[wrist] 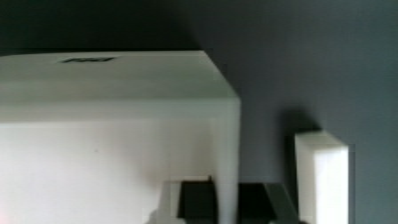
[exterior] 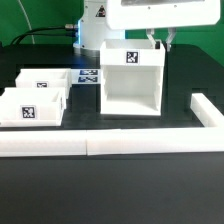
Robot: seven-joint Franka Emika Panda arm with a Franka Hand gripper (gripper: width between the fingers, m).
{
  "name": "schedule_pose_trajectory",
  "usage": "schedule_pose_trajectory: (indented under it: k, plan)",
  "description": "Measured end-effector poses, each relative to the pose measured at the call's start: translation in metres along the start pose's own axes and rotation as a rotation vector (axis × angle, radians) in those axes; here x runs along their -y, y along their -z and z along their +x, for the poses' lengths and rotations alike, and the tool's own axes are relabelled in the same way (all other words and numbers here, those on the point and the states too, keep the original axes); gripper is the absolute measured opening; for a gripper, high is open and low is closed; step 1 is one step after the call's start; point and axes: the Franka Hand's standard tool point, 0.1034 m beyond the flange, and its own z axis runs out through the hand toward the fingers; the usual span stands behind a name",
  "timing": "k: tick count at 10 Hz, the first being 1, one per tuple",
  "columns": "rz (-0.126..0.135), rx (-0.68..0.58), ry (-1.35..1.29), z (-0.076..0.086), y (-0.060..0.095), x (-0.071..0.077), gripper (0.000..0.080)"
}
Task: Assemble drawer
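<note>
Gripper (exterior: 160,42) hangs at the shell's (exterior: 133,85) top rear corner on the exterior view's right, its jaws drawn nearly together over that side wall; the wrist view shows the gripper (wrist: 228,196) with dark fingers (wrist: 192,200) tight against either face of the thin white wall, no gap visible, so it has hold of the shell (wrist: 107,120); this tall box stands upright near the middle of the dark table (exterior: 60,190), its open side toward the exterior camera and a square tag (exterior: 130,56) on its top; two shallow trays lie to the exterior view's left, well apart from the shell, the front tray (exterior: 30,108) just beside the rear tray (exterior: 45,80), each with a tag on its facing wall; the marker board (exterior: 88,75) lies flat between the rear tray and the shell; a long low bar (exterior: 100,145) runs across in front, and a side bar (exterior: 205,110) runs along the exterior view's right, also seen in the wrist view (wrist: 320,180).
</note>
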Motion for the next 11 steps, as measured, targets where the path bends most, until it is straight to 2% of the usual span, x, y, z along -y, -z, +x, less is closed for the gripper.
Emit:
schedule_pose_trajectory:
  k: [2, 5, 6, 9, 11]
  plan:
    - [0.011, -0.03, 0.015, 0.037, 0.001, -0.003, 0.0038]
    - [0.022, -0.073, 0.007, 0.079, 0.002, -0.001, 0.0038]
    - [0.024, -0.083, 0.006, 0.084, 0.002, 0.0, 0.0038]
    - [0.026, -0.084, -0.015, 0.084, 0.004, 0.001, 0.0039]
    - [0.038, -0.085, -0.125, 0.085, 0.004, 0.003, 0.0039]
